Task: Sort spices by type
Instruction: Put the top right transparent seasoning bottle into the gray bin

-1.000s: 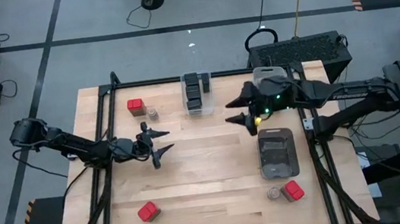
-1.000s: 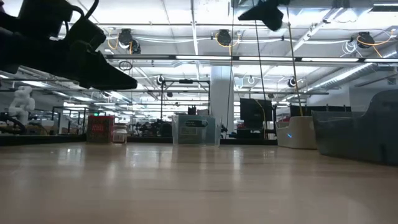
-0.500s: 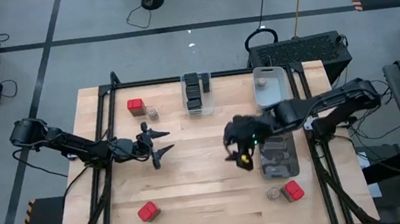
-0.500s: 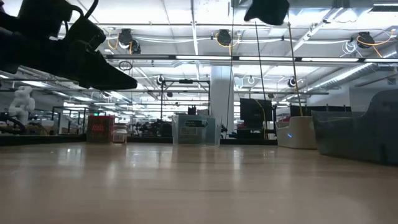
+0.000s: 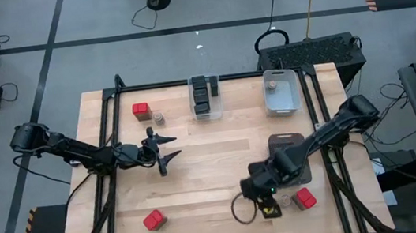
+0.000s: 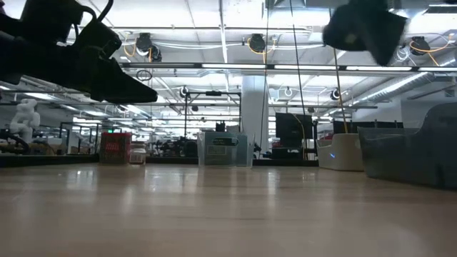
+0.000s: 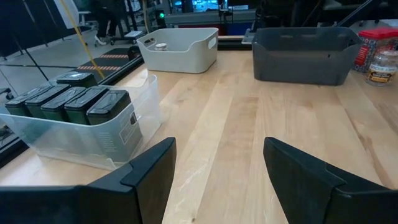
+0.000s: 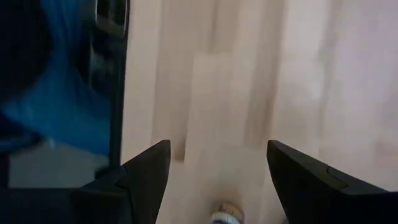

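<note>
**Wooden surface, spices scattered and binned**

Pale wood surface (image 5: 207,172) on grey floor, cables beyond. Left pincer (image 5: 166,151) wide, empty, over left-middle. Right pincer (image 5: 269,202) wide, empty, near front edge beside jar (image 5: 284,200) and red tin (image 5: 305,197). Dark tins (image 7: 74,106) in clear bin (image 5: 206,97); one jar in white bin (image 5: 280,92). More red tins and jars at left front and back.

Pale wood-grain table (image 5: 207,172) framed in black. Red tins (image 5: 140,110) far left, another red one (image 5: 154,219) near left, a third red (image 5: 305,197) near right. Dark grey-black tins (image 7: 74,102) fill the clear bin (image 7: 93,146). White bin (image 5: 282,101) far right, dark grey bin (image 7: 305,56) beside it. Tan-topped jar (image 5: 159,118) by the far red tin. Both arms are black.
</note>
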Controlling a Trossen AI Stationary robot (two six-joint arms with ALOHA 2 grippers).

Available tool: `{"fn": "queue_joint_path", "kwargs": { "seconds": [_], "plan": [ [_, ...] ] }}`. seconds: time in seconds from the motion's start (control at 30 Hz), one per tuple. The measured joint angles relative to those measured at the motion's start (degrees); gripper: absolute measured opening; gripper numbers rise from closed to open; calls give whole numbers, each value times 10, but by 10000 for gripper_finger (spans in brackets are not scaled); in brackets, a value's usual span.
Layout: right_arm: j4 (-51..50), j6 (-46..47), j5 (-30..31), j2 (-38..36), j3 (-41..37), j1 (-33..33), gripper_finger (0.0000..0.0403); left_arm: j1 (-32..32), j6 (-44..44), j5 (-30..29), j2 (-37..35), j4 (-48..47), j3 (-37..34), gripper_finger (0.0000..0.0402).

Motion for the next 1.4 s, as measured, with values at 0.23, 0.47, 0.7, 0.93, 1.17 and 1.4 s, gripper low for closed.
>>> {"fn": "queue_joint_path", "kwargs": {
  "seconds": [0.23,0.47,0.7,0.93,1.17,1.4],
  "plan": [
    [-60,-9,-14,28,0,15,251,0,-4,0,0,-1,0,249],
    [-124,-45,-30,28,0,37,251,0,-4,0,0,-9,0,249],
    [-125,-69,-25,28,0,59,251,0,-4,0,0,-13,0,249],
    [-114,-67,-24,28,-21,81,251,0,-3,0,0,-21,0,249],
    [-112,-53,22,28,-37,97,251,0,-4,0,0,-30,0,249],
    [-103,-34,22,28,-58,106,251,0,-4,0,0,-30,0,249]
  ]
}}
